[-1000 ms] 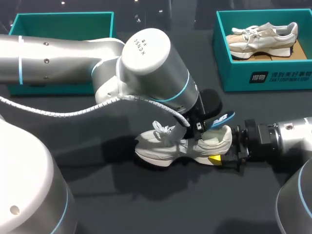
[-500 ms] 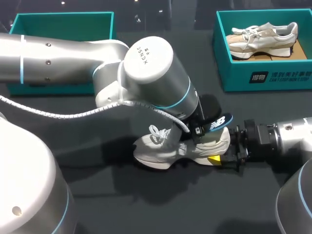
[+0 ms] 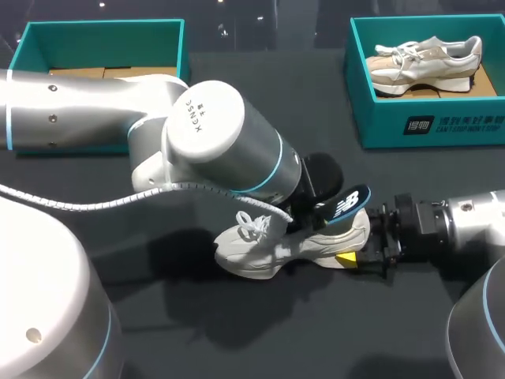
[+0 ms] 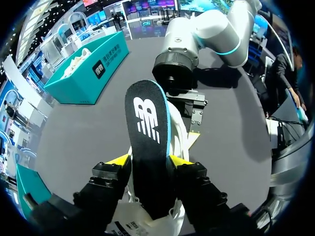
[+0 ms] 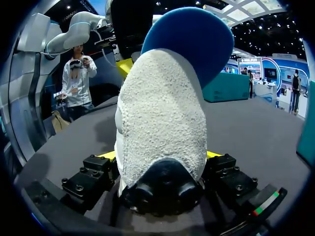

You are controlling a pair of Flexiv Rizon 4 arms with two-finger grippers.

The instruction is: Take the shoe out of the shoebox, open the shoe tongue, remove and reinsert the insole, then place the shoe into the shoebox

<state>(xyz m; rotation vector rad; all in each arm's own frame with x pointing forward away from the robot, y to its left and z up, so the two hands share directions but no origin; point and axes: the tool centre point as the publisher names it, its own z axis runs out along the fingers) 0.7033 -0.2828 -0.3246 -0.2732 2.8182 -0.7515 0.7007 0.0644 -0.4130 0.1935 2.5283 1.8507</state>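
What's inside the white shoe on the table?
A dark insole pokes out of the shoe, pinched by the left gripper. How deep it reaches is hidden by the shoe's sides.

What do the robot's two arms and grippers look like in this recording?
The left arm and right arm are silver-grey tubes with rounded joints ringed in light blue. A white spiral-wrapped cable runs along the left one. The left gripper and right gripper are black, blocky, bolted bodies with bright yellow tips.

A spare sneaker [image 3: 422, 57] lies in the right-hand teal box [image 3: 379, 126] (on cardboard [image 3: 454, 90]).
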